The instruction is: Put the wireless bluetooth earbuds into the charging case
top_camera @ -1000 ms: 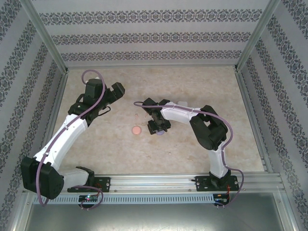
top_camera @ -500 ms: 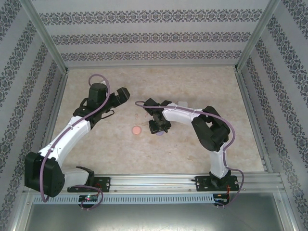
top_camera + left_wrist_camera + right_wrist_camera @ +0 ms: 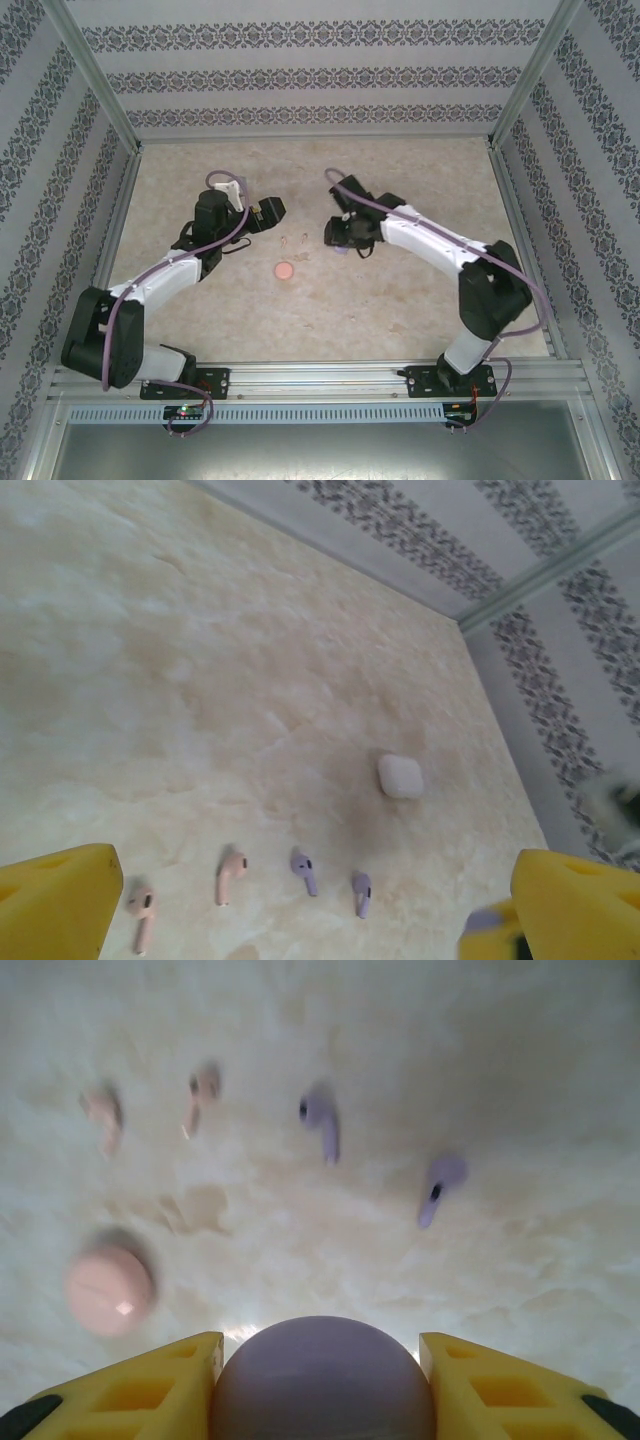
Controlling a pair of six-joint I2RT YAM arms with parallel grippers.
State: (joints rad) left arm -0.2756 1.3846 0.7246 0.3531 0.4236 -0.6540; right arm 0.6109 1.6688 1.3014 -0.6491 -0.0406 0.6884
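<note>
Two pinkish earbuds (image 3: pixel 230 874) (image 3: pixel 200 1092) and two purple earbuds (image 3: pixel 303 871) (image 3: pixel 322 1122) lie in a loose row on the beige table. My right gripper (image 3: pixel 320 1360) (image 3: pixel 341 238) is shut on a round purple charging case (image 3: pixel 320 1385), both yellow fingers (image 3: pixel 140 1392) against its sides, just short of the purple buds. My left gripper (image 3: pixel 318 905) (image 3: pixel 270 212) hangs open over the row, its fingers wide to either side. A pink case (image 3: pixel 284 270) (image 3: pixel 108 1288) lies closed on the table near the pink buds.
A white case (image 3: pixel 400 776) sits closed on the table beyond the purple buds. Patterned walls (image 3: pixel 320 70) and metal posts enclose the table on three sides. The two arms face each other across the row of buds.
My right gripper closed on the purple case and carried it away from the pink case, towards the back and right. My left arm swung right and lower, over the buds.
</note>
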